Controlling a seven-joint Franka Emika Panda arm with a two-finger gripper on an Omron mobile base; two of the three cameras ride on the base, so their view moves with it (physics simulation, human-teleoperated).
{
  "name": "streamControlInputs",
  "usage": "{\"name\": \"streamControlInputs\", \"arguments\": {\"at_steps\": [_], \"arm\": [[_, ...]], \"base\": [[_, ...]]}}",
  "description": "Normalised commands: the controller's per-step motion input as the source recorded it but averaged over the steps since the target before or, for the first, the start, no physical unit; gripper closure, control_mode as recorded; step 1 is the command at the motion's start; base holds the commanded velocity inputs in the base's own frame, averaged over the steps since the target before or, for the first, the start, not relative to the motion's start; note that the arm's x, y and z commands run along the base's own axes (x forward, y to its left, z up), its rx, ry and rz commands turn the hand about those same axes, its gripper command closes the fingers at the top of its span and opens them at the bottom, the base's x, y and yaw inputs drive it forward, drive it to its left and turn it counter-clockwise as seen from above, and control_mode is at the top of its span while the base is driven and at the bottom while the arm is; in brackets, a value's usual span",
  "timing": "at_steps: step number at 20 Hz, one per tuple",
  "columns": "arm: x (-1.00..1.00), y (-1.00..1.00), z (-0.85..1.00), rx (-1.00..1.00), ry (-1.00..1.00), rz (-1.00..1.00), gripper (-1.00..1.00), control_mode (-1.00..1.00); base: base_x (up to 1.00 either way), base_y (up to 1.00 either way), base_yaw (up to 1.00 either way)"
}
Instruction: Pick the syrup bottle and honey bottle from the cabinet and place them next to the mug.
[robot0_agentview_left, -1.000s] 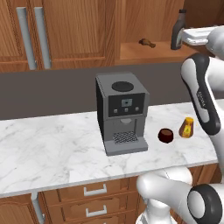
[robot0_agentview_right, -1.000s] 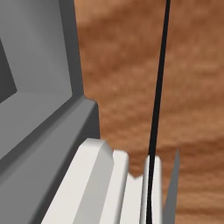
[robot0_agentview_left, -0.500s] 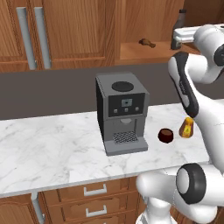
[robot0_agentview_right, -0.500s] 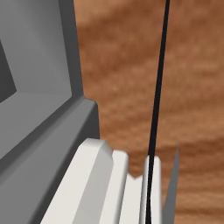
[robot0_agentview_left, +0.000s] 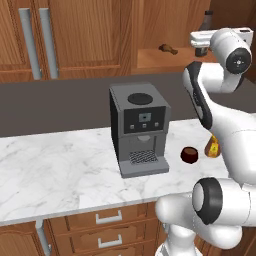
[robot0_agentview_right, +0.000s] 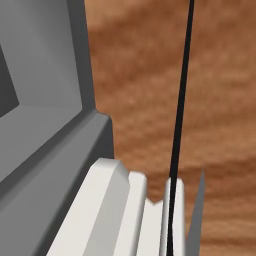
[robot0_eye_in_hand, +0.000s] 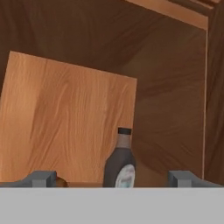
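The syrup bottle (robot0_agentview_left: 206, 20), dark with a black cap, stands upright at the right of the open cabinet (robot0_agentview_left: 150, 57). My white hand crosses in front of it. In the hand view the syrup bottle (robot0_eye_in_hand: 120, 164) stands straight ahead against the cabinet's wooden back (robot0_eye_in_hand: 65, 118), apart from my fingers. My gripper (robot0_eye_in_hand: 113, 179) is open, one fingertip on each side of the bottle and nothing between them. From the left base my gripper (robot0_agentview_left: 196, 38) is at shelf height. On the counter the mug (robot0_agentview_left: 189, 154) sits right of the coffee machine. The honey bottle (robot0_agentview_left: 212, 147) stands just right of it, partly behind my arm.
A grey coffee machine (robot0_agentview_left: 140, 130) stands mid-counter on white marble (robot0_agentview_left: 60, 175). A small brown object (robot0_agentview_left: 167, 48) lies on the shelf left of the syrup bottle. Closed doors with long grey handles (robot0_agentview_left: 35, 42) are at the left. Drawers (robot0_agentview_left: 107, 217) run below the counter.
My arm has swung its elbow leftward and forward, and the hand has edged a little left at shelf height. The gripper has stayed open. Bottles and mug have not moved.
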Motion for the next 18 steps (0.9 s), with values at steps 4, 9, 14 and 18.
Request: {"name": "streamControlInputs", "arguments": {"at_steps": [4,9,14,18], "arm": [[0.75,0.00,0.00,0.00,0.04,0.00,-1.00,-1.00],[0.47,0.00,0.00,0.00,0.01,0.00,-1.00,-1.00],[0.20,-0.18,0.00,0.01,0.00,0.00,-1.00,-1.00],[0.56,-0.45,0.00,0.04,0.02,0.00,-1.00,-1.00]], "base": [[0.00,0.00,0.00],[0.00,0.00,0.00],[0.00,0.00,0.00],[0.00,0.00,0.00]]}}
